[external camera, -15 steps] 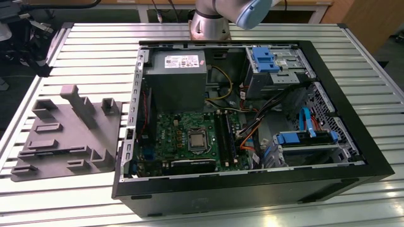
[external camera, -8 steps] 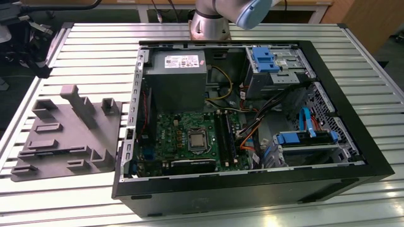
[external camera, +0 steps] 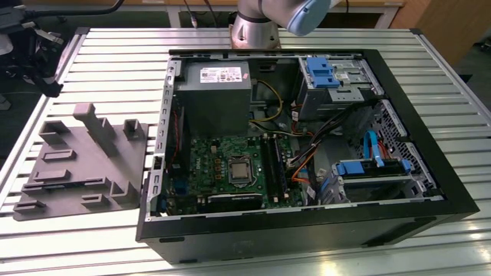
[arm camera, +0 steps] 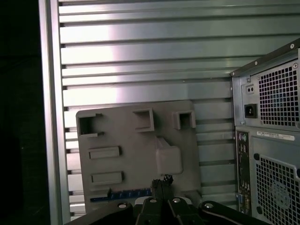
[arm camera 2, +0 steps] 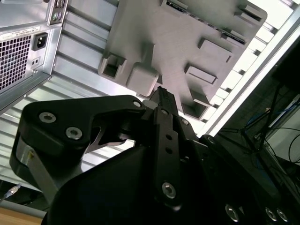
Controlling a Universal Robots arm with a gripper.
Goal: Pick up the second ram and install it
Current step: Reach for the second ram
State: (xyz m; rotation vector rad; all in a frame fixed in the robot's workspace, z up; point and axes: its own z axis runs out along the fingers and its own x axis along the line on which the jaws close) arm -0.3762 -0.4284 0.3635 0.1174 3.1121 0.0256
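My gripper (arm camera 2: 161, 92) hangs high above the grey fixture plate (arm camera 2: 183, 33). In both wrist views its black fingers stand together with nothing between them. In the first wrist view the gripper (arm camera: 161, 180) sits over the plate's (arm camera: 136, 140) near edge. A thin bluish strip (arm camera: 122, 194) lies in the plate just beside the fingertips. I cannot tell whether it is the second ram. In the exterior view the plate (external camera: 80, 167) lies to the left of the open computer case (external camera: 307, 224), where the green motherboard (external camera: 230, 167) shows its long black slots (external camera: 276, 164).
The case holds a grey power supply (external camera: 215, 95), blue drive brackets (external camera: 322, 72) and loose orange and blue cables (external camera: 303, 172). Its rear panel (arm camera: 269, 140) stands close beside the plate. The ribbed metal table (external camera: 107, 52) carries everything. The arm's base (external camera: 257, 26) is at the back.
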